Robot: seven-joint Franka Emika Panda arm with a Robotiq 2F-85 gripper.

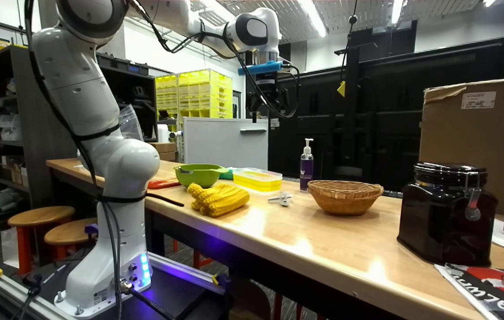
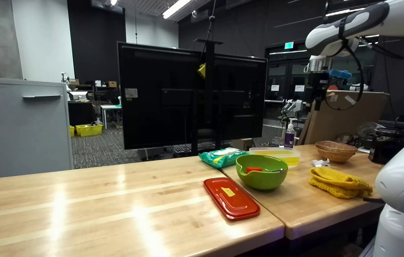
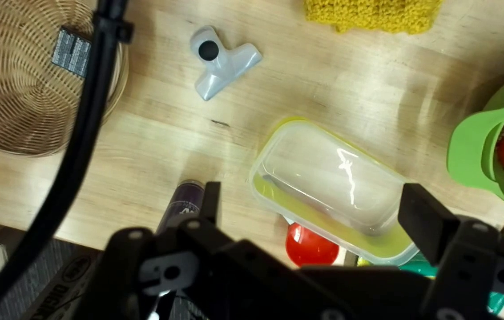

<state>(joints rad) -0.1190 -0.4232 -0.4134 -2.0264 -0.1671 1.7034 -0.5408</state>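
While the gripper hangs with its jaws spread wide and holding nothing, the wrist view looks down past it to the tub, which shows between the jaws but well below them, on the bench. The bottle appears just beside a jaw, so coming down off-centre could tip it; a red piece, partly hidden by the tub, might get pushed as well. Glare on the tub could cause its edges to be misjudged, and the black cable crossing this view may snag if it swings low. In an exterior view, the bottle stands upright and much taller than the tub, making a low sideways sweep the likeliest cause of a fall, while the bowl, near the tub's opposite side, limits room there. In an exterior view, the pack lies beside the tub, touching or not is hard to tell, so a nudge could shift both. The tub looks oblong and clear-walled, yellow in its lower part, whether base or contents is unclear; such walls would probably flex under a hard squeeze.
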